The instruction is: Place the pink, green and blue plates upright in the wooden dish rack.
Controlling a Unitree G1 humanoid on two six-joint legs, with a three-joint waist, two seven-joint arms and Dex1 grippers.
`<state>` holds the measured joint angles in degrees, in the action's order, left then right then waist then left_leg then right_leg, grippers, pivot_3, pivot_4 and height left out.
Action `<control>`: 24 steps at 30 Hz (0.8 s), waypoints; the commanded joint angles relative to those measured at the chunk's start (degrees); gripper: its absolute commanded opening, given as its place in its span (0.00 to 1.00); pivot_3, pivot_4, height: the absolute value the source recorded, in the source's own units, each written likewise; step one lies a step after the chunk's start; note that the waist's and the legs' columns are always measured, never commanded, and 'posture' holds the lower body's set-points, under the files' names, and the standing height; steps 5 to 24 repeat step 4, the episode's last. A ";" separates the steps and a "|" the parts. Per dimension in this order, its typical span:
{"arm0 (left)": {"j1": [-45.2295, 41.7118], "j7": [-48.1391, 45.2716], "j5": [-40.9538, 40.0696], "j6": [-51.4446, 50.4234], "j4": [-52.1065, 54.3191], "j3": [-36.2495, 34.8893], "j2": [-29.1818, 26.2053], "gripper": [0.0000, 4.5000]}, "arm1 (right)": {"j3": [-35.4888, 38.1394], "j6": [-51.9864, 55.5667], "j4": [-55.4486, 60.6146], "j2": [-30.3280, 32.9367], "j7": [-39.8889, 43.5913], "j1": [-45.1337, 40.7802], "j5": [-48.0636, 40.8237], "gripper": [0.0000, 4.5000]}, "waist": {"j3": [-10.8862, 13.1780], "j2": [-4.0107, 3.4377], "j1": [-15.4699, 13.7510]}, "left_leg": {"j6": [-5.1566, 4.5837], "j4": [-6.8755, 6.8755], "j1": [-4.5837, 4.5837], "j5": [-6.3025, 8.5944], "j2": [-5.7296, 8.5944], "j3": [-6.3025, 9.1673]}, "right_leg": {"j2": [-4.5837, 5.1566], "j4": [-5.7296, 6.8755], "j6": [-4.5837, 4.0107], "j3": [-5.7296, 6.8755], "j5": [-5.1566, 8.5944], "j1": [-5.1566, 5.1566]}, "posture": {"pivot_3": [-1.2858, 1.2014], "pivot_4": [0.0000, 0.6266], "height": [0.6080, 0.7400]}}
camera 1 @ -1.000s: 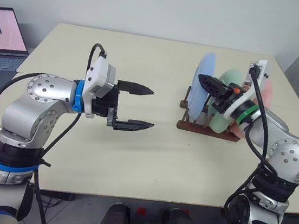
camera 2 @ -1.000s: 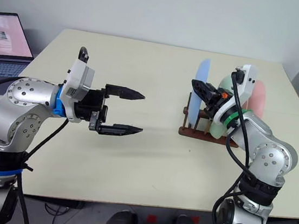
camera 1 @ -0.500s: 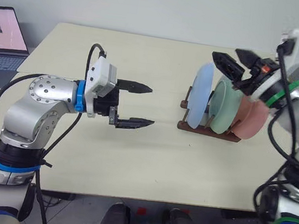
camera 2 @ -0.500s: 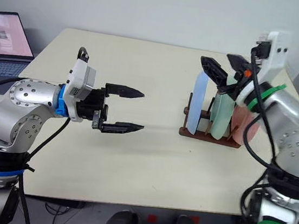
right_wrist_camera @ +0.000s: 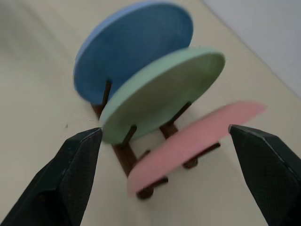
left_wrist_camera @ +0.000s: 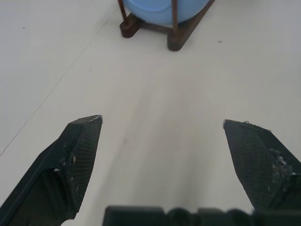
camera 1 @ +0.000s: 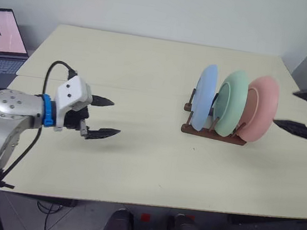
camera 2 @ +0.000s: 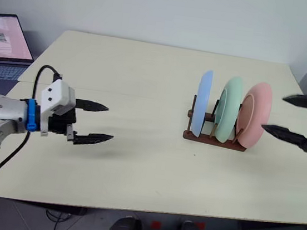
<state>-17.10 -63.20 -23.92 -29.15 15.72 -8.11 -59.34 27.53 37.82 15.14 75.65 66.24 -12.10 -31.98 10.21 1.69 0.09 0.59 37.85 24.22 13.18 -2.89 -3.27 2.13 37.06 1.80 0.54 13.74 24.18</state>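
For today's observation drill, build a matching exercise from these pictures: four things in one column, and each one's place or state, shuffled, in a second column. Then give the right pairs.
Column one:
1. blue plate
2. green plate
3. pink plate
4. left gripper

Column two:
A. middle slot of the rack
B. open, holding nothing, above the table
C. end slot nearest the right gripper
D. end slot nearest the left gripper

Pairs: 1-D, 2-A, 3-C, 4-B
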 commanded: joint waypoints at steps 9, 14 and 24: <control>3.48 0.98 0.31 1.33 0.71 -4.80 -1.23 1.00 | 7.33 -11.33 -4.88 2.62 10.97 11.53 11.04 1.00 | -0.01 -0.01 -0.08 | 0.01 0.03 -0.12 0.01 -0.34 -0.07 | 0.11 0.00 0.00 -0.03 0.01 -0.08 | 0.52 0.24 1.00; 3.48 0.98 0.31 1.33 0.71 -4.80 -1.23 1.00 | 7.33 -11.33 -4.88 2.62 10.97 11.53 11.04 1.00 | -0.01 -0.01 -0.08 | 0.01 0.03 -0.12 0.01 -0.34 -0.07 | 0.11 0.00 0.00 -0.03 0.01 -0.08 | 0.52 0.24 1.00; 3.48 0.98 0.31 1.33 0.71 -4.80 -1.23 1.00 | 7.33 -11.33 -4.88 2.62 10.97 11.53 11.04 1.00 | -0.01 -0.01 -0.08 | 0.01 0.03 -0.12 0.01 -0.34 -0.07 | 0.11 0.00 0.00 -0.03 0.01 -0.08 | 0.52 0.24 1.00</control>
